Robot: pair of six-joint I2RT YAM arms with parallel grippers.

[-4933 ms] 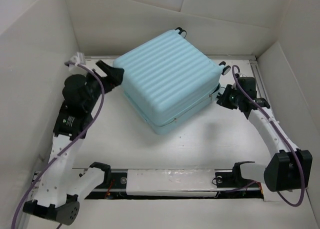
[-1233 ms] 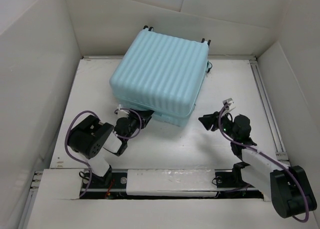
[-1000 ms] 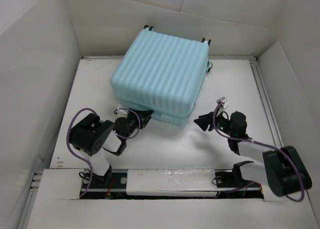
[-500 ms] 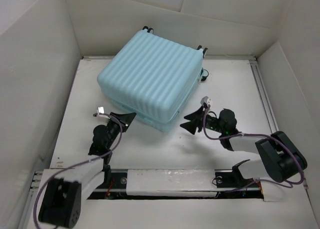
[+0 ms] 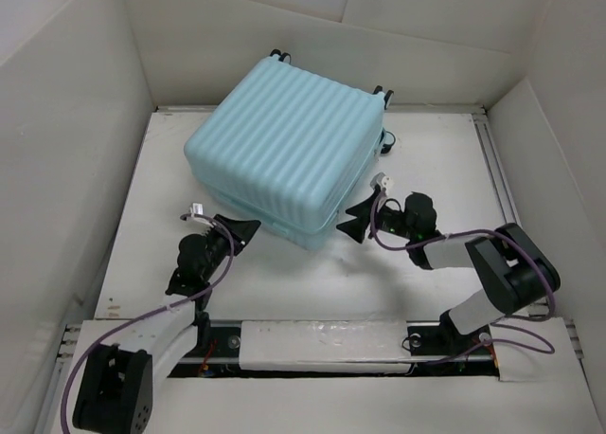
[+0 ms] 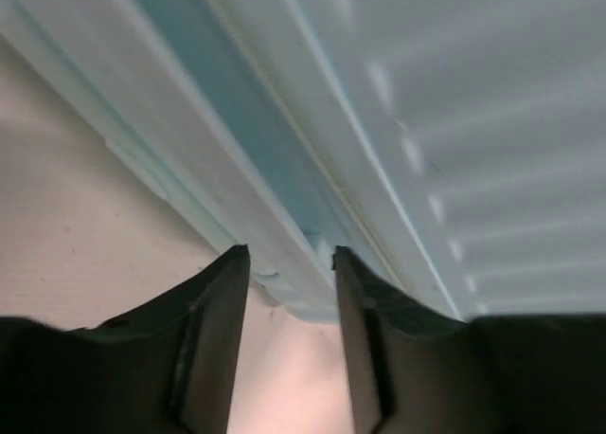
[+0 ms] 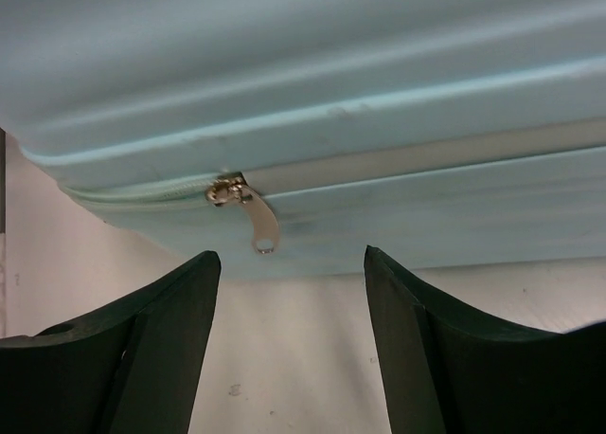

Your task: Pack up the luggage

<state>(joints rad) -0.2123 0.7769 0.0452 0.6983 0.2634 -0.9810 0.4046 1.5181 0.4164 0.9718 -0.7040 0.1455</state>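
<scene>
Because the zipper pull (image 7: 256,221) is wanted, the right gripper (image 7: 292,254) is held wide at the luggage's (image 5: 284,140) four o'clock; the left gripper (image 6: 287,252) is kept narrow at seven.

We count one luggage (image 5: 284,140), one zipper pull (image 7: 258,224), one surface (image 5: 437,159), and two claws: left claw (image 6: 291,263), right claw (image 7: 292,263)

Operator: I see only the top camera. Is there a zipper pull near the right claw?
Observer: Yes. In the right wrist view a zipper pull hangs from the seam of the suitcase, a little left of the middle.
Operator: Does the right claw touch it?
Observer: No. The right claw is open, and the pull hangs free ahead of it.
Operator: And the left claw?
Observer: Its jaws stand narrowly apart at the bottom edge of the suitcase; I see nothing held.
</scene>
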